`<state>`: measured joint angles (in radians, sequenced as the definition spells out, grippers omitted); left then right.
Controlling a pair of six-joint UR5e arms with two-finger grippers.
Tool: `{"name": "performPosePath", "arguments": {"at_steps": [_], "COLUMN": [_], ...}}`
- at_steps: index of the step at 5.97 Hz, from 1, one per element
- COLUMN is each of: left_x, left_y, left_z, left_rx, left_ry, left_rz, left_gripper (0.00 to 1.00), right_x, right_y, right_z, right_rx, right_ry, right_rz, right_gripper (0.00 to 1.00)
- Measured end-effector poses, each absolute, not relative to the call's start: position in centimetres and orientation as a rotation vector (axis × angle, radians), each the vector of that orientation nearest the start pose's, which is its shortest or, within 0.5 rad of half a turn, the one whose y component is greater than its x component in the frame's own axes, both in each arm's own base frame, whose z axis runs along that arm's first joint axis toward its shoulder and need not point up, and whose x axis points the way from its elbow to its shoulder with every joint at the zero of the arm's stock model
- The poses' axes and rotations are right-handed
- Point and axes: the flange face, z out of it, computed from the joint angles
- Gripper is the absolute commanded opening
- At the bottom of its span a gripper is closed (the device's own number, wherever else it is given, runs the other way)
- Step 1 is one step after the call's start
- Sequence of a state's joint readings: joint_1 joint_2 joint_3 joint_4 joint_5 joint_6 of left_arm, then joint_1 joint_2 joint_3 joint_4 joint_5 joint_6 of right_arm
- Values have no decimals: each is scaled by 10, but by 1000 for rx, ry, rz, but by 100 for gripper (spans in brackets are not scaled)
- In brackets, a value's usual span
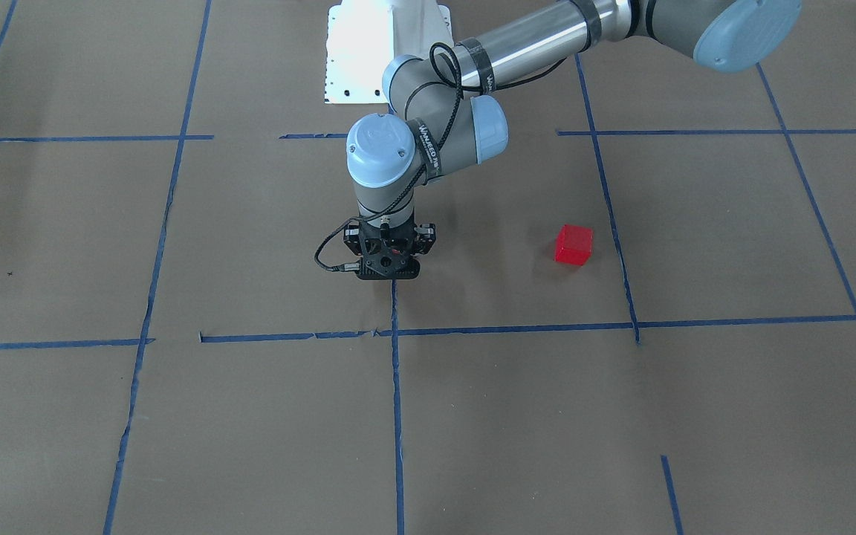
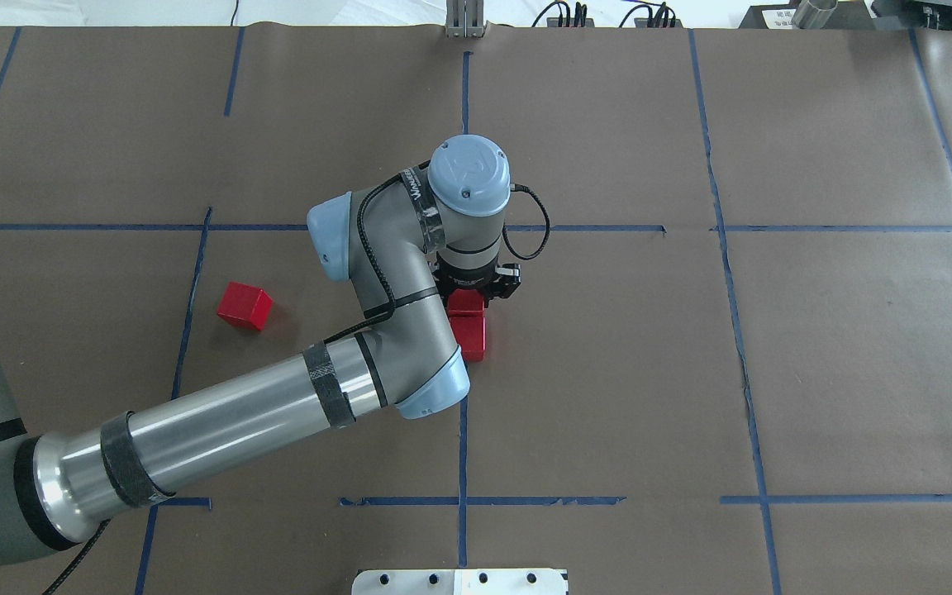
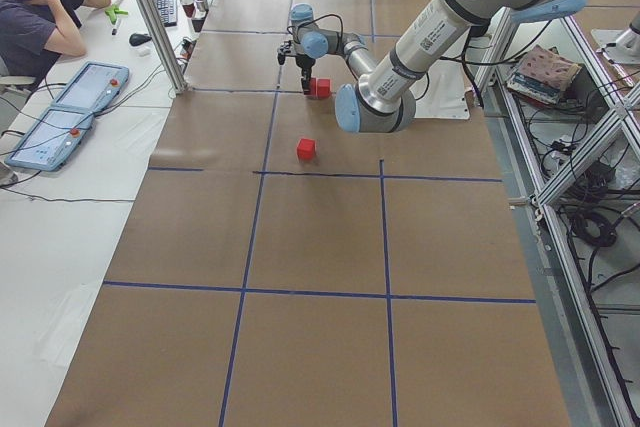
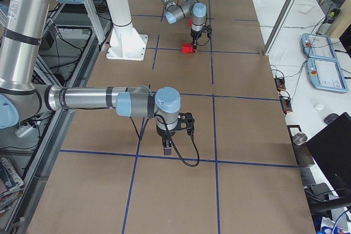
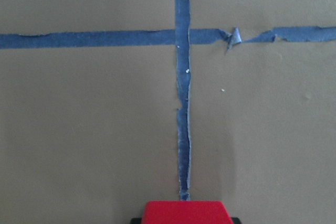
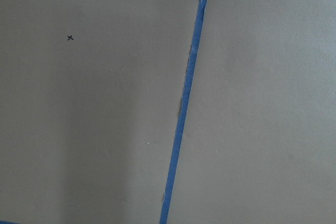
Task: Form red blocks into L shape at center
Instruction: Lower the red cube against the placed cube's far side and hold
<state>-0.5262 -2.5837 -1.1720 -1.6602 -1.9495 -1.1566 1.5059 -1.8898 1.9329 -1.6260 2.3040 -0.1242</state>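
My left gripper [image 2: 468, 297] stands low over the center cell [image 2: 600, 364], on its vertical blue tape line [image 5: 182, 103]. It is shut on a red block [image 5: 184, 212], whose top shows at the bottom of the left wrist view. A second red block [image 2: 473, 337] lies right against it on the side nearer the robot. The third red block [image 1: 574, 245] lies alone near the cell's edge on the robot's left, and also shows in the overhead view [image 2: 245, 306]. My right gripper [image 4: 166, 147] hangs over brown paper far from the blocks. I cannot tell its state.
The white robot base plate [image 1: 368, 52] sits at the table's robot side. A person [image 3: 40, 17] sits at a side desk with teach pendants [image 3: 70, 112]. Blue tape lines [image 6: 184, 108] divide the brown paper into cells.
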Motion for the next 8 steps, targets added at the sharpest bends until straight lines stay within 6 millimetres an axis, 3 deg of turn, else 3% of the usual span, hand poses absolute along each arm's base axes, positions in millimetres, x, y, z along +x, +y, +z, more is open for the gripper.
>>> {"name": "performPosePath", "arguments": {"at_steps": [4,8], "left_x": [664,665], "left_y": [-486,-484], "left_z": [169,170], "left_rx": [-13,-13], "left_ry": [783,785], "left_rz": [36,40], "left_gripper": [9,29], "right_x": [43,43], "right_y": [-361,-361], "right_z": [624,624], "right_rx": [10,10], "right_ry": [-734,-734], "right_rz": [-176,-176], "right_gripper": [100,100]}}
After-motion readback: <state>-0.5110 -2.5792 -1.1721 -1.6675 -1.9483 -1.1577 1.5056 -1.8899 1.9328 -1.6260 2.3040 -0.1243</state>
